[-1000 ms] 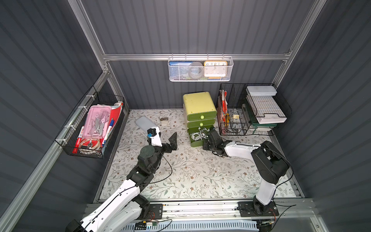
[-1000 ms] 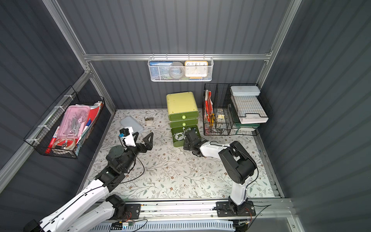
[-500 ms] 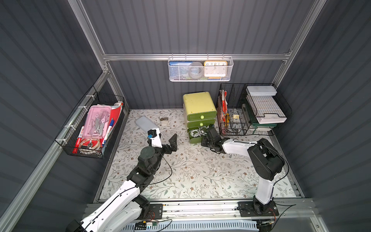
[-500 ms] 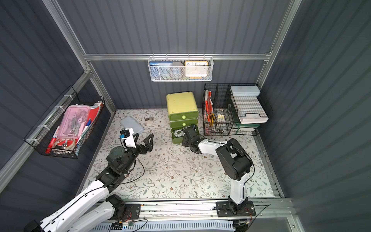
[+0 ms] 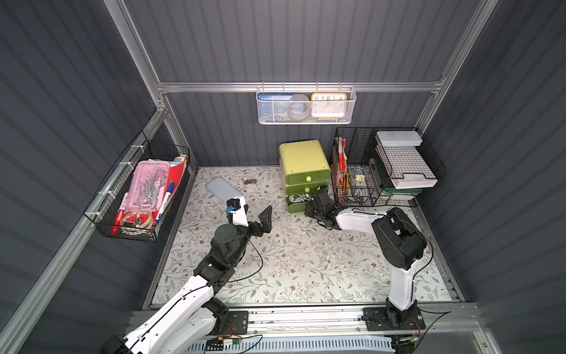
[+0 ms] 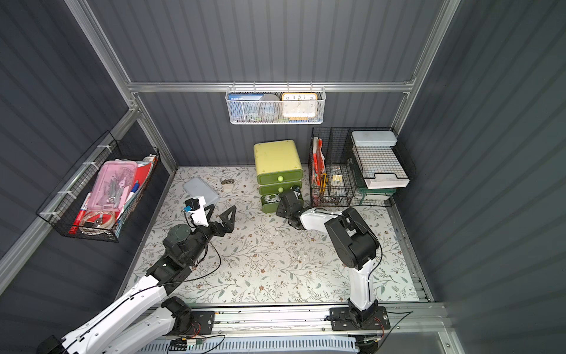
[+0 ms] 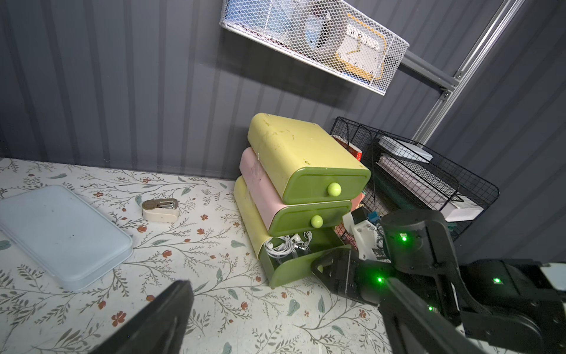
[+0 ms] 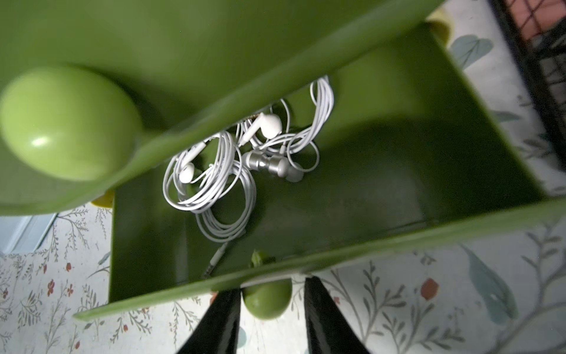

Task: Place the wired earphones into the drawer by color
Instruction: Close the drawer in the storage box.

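Okay, white earphones [image 8: 214, 184] sit coiled in the pulled-out bottom drawer [image 8: 398, 184], at the mat's [image 5: 306, 260] 12 o'clock. Right gripper [image 8: 272, 285] loosely straddles its knob [image 8: 269, 303], unclamped; left gripper [image 6: 220, 213] gapes empty. We worry an off-centre push skews the drawer or pinches cable.

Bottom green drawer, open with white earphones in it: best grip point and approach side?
Probably the round knob centred on the front of the bottom drawer, approached from the front, one finger each side. It's the only protrusion on a flat face; the right gripper brackets it so.
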Controlling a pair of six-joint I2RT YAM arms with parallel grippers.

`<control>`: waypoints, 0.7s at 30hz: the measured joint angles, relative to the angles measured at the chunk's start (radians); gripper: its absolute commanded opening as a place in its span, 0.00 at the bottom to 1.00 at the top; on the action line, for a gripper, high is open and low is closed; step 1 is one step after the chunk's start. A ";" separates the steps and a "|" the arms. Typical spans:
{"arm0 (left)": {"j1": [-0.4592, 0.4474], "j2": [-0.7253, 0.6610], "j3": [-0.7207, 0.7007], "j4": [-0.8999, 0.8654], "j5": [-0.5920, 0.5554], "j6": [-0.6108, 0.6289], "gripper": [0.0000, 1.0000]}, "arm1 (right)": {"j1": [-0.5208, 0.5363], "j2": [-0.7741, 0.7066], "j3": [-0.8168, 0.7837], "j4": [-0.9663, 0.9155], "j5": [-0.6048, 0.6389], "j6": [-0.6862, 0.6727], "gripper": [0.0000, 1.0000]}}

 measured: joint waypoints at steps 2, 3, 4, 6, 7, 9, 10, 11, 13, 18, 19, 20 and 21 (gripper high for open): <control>0.000 -0.002 -0.003 0.000 0.005 -0.002 0.99 | -0.003 0.009 0.016 0.001 0.001 0.019 0.39; 0.000 -0.002 -0.003 0.000 0.008 -0.003 0.99 | -0.005 0.016 0.027 0.003 0.000 0.029 0.40; 0.000 -0.002 -0.003 0.001 0.010 -0.003 0.99 | -0.007 0.025 0.037 0.006 0.001 0.040 0.40; 0.000 -0.002 -0.003 0.001 0.011 -0.003 0.99 | -0.010 0.040 0.056 0.008 0.001 0.056 0.40; 0.000 -0.002 -0.003 0.002 0.013 -0.003 0.99 | -0.011 0.049 0.066 0.010 0.001 0.066 0.40; 0.000 -0.002 -0.003 0.005 0.018 -0.003 0.99 | -0.013 0.062 0.079 0.013 0.002 0.081 0.40; 0.000 -0.002 -0.003 0.008 0.021 -0.003 0.99 | -0.014 0.066 0.082 0.014 0.004 0.090 0.40; 0.000 -0.002 -0.003 0.008 0.025 -0.003 0.99 | -0.014 0.069 0.086 0.014 0.006 0.097 0.40; 0.000 -0.002 -0.003 0.011 0.028 -0.003 0.99 | -0.014 0.074 0.092 0.018 0.014 0.114 0.40; 0.000 -0.008 -0.008 0.015 0.031 -0.003 0.99 | -0.016 0.078 0.096 0.029 0.033 0.153 0.43; 0.000 -0.011 -0.010 0.015 0.032 -0.003 0.99 | -0.016 0.082 0.101 0.031 0.039 0.158 0.44; 0.000 -0.013 -0.011 0.015 0.033 -0.003 0.99 | -0.016 0.087 0.107 0.033 0.042 0.163 0.44; 0.000 -0.018 -0.014 0.017 0.035 -0.003 0.99 | -0.016 0.093 0.113 0.036 0.046 0.171 0.44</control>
